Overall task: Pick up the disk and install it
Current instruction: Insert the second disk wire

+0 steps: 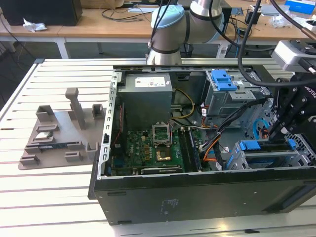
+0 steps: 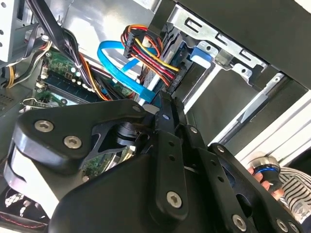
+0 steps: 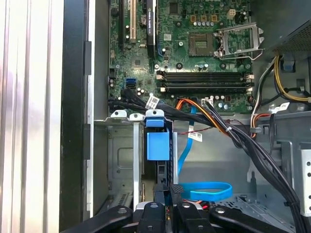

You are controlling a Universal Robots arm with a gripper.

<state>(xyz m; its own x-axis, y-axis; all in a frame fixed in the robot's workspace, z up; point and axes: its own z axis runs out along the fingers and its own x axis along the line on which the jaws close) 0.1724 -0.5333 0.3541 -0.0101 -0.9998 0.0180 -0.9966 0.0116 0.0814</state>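
Down, claw (image 3: 167,196) inside computer case (image 3: 73,145).

No print can be made out well enough to be read. A white label (image 1: 150,82) with dark marks is borne on the top of the grey power-supply box (image 1: 146,101) in the exterior view, but its characters cannot be told. A small pale mark (image 1: 171,203) is seen on the black outer wall of the case, below the power-supply box in that view; it too stays unread. In the first wrist view, small white tags (image 3: 152,102) are carried on the cables near the motherboard (image 3: 194,43), and nothing on them can be deciphered.
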